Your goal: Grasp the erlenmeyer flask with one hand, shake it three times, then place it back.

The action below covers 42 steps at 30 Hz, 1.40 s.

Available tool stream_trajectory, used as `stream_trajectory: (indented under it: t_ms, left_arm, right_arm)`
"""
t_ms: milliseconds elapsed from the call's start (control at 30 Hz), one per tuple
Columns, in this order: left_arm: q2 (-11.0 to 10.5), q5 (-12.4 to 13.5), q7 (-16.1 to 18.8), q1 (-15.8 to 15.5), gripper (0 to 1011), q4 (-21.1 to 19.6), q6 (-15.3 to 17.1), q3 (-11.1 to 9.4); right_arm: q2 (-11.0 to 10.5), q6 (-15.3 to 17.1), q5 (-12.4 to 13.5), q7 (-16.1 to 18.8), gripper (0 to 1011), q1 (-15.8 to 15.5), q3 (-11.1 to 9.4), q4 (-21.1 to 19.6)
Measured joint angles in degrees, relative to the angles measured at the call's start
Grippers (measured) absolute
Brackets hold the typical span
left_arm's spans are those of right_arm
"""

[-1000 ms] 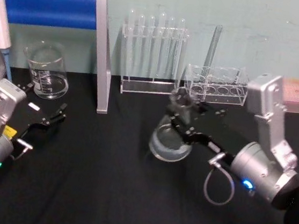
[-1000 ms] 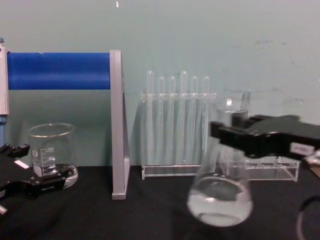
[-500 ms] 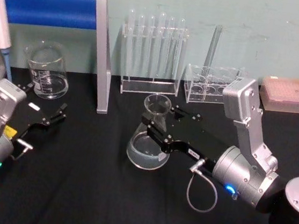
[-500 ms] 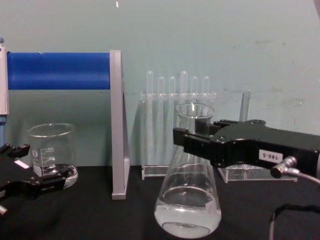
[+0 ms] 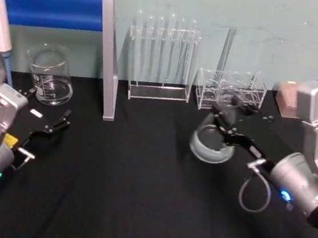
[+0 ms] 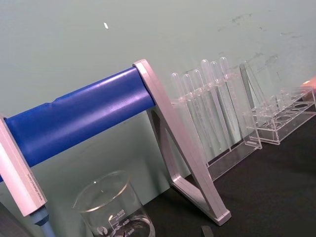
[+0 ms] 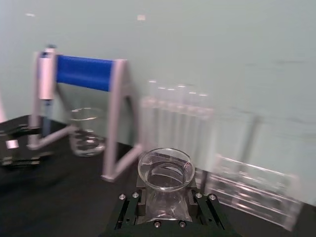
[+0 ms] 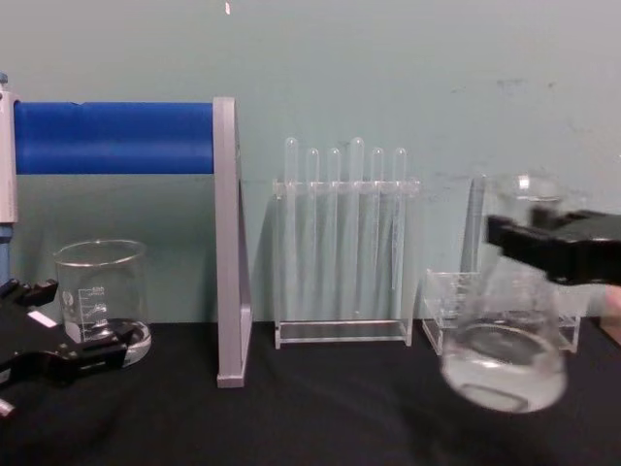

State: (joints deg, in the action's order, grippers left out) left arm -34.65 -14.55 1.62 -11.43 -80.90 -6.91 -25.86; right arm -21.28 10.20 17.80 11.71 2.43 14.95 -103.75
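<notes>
Right gripper (image 5: 225, 118) clamps the flask (image 5: 207, 146) aloft, likely mid-shake; replacing it remains. Left gripper (image 5: 55, 125) idles, spread, by the tabletop's left edge.

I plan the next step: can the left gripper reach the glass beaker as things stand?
Probably yes. The left gripper rests just in front of the beaker, with only bare black table between them; the grey stand leg stands off to one side.

Clear erlenmeyer flask (image 8: 505, 364), tilted, held aloft, neck clamped in right pincer (image 8: 532, 241), liquid (image 8: 505, 386) pooled in base
</notes>
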Motion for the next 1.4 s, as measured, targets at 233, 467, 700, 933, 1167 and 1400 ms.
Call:
stream_trajectory:
  t_ms: [233,467,700,933,1167,1400]
  left_arm:
    - [0.0,0.0,0.0,0.0,1001,0.0,0.0,0.0]
    - [0.0,0.0,0.0,0.0,1001,0.0,0.0,0.0]
    - [0.0,0.0,0.0,0.0,1001,0.0,0.0,0.0]
    - [0.0,0.0,0.0,0.0,1001,0.0,0.0,0.0]
    - [0.0,0.0,0.0,0.0,1001,0.0,0.0,0.0]
    - [0.0,0.0,0.0,0.0,1001,0.0,0.0,0.0]
  right_arm:
    - [0.81,0.57,-1.1,-4.49,448,-3.15,-5.51,-1.27]
    - [1.78,0.94,-1.91,-5.66,448,-4.12,-7.65,-1.47]
    - [2.82,1.14,-2.83,-3.67,449,-2.49,-6.4,-0.46]
    - [3.54,1.07,-3.4,1.5,448,0.57,-1.92,1.56]
    - [3.58,0.74,-3.23,6.7,448,3.59,3.56,3.25]
    - [3.1,0.43,-2.2,9.97,449,5.54,7.73,3.99]
